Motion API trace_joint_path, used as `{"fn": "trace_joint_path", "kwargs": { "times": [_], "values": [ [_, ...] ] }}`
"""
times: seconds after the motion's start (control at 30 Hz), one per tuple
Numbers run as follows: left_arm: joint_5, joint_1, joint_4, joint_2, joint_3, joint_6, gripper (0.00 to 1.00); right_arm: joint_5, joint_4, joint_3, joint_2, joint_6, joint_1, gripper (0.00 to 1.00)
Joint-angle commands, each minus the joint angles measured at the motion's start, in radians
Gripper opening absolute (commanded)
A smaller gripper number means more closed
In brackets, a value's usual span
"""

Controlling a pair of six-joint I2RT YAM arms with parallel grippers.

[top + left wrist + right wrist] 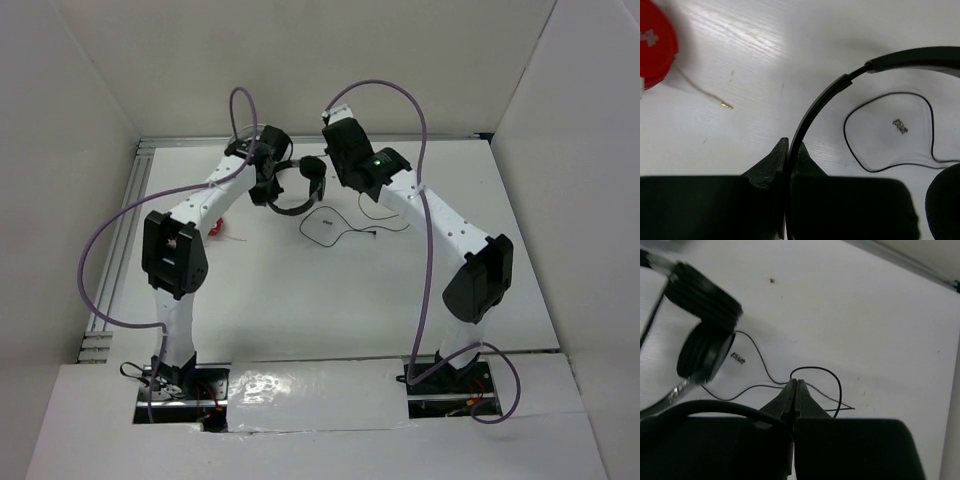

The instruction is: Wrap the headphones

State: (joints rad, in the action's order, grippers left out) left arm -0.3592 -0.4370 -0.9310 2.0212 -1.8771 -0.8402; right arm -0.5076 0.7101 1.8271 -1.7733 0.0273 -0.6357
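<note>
With the small black on-ear headphones held off the white bench, beyond the flat red disc and to its right in the overhead view, the step in hand looks like gathering the long thin black cord. Most of that cord lies in loose loops on the bench, further right of the disc than the headphones. Hold the frame steady with your left pincer, which is clamped on the thin black headband, and let the right side do the winding. Take the cord close to the round earcups so each turn lands snug and no slack loop snags. Your right pincer has its jaws pressed together; whether any cord sits between them cannot be told from these views, so confirm a grip before you pull. Both arms reach far forward with elbows raised and wrists bent down, their pincers close together on the far side of the disc from the bases.
</note>
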Motion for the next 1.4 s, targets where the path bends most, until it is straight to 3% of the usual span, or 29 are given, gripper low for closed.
{"fn": "trace_joint_path", "kwargs": {
  "times": [0.0, 0.3, 0.53, 0.7, 0.83, 0.97, 1.17, 1.37],
  "values": [
    [-0.073, 0.053, -0.272, 0.071, -0.103, -0.246, 0.00, -0.018, 0.025, 0.029, 0.020, -0.113, -0.027, 0.00],
    [-0.049, 0.067, -0.195, 0.020, -0.109, -0.310, 0.00, 0.402, -0.067, -0.092, 0.074, -0.161, -0.101, 0.02],
    [-0.032, 0.090, -0.147, -0.032, -0.123, -0.338, 0.00, 0.618, -0.249, -0.419, 0.193, -0.236, -0.122, 0.03],
    [-0.014, 0.084, -0.092, -0.065, -0.102, -0.346, 0.00, 0.909, -0.420, -0.565, 0.239, -0.210, -0.142, 0.07],
    [-0.044, 0.069, -0.127, -0.073, -0.102, -0.411, 0.00, 0.897, -0.413, -0.516, 0.229, -0.199, -0.170, 0.12],
    [-0.031, 0.063, -0.141, -0.065, -0.120, -0.470, 0.00, 0.775, -0.399, -0.466, 0.215, -0.202, -0.228, 0.17],
    [0.008, 0.080, -0.149, -0.050, -0.185, -0.499, 0.00, 0.710, -0.442, -0.577, 0.166, -0.257, -0.279, 0.18],
    [0.005, 0.084, -0.052, -0.150, -0.142, -0.425, 0.00, 0.517, -0.466, -0.656, 0.146, -0.305, -0.277, 0.18]
  ]
}}
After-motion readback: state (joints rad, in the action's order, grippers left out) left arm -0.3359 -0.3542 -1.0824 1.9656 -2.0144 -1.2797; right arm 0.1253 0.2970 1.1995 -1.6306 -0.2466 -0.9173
